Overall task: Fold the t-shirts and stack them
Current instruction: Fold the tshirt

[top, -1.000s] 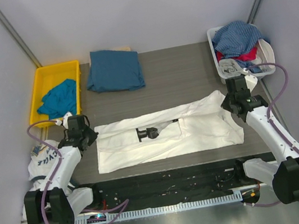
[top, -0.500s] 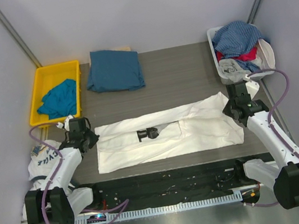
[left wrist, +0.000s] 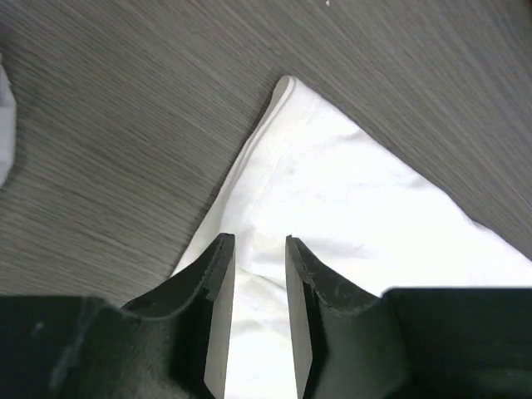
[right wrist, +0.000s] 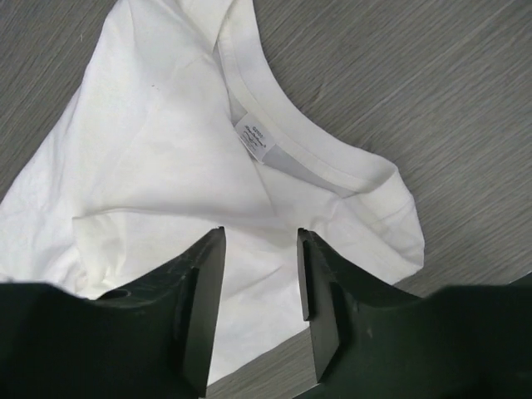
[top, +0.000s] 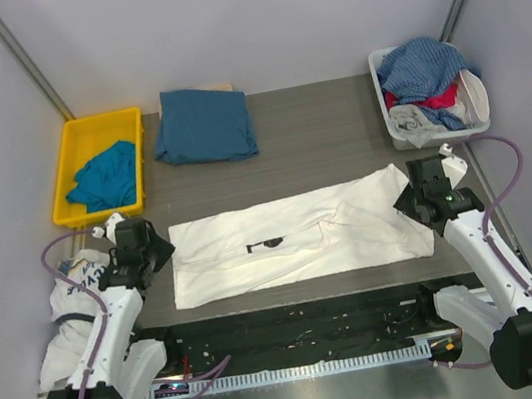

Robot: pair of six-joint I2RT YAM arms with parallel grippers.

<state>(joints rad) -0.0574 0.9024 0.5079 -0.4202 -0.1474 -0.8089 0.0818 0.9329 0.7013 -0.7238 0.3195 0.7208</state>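
Two white-shelled arms with black joints and bases, looping purple cables, each ending in a black two-fingered pincer.

My overhead camera looks down the whole grey wood-grain desk; both wrist cameras peer closely at opposite ends of the large white cotton t-shirt.

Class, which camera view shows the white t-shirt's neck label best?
The right wrist view: the neck label sits sharp inside the white t-shirt collar. The top view shows the whole shirt but no readable label; the left wrist view shows only a hem corner.
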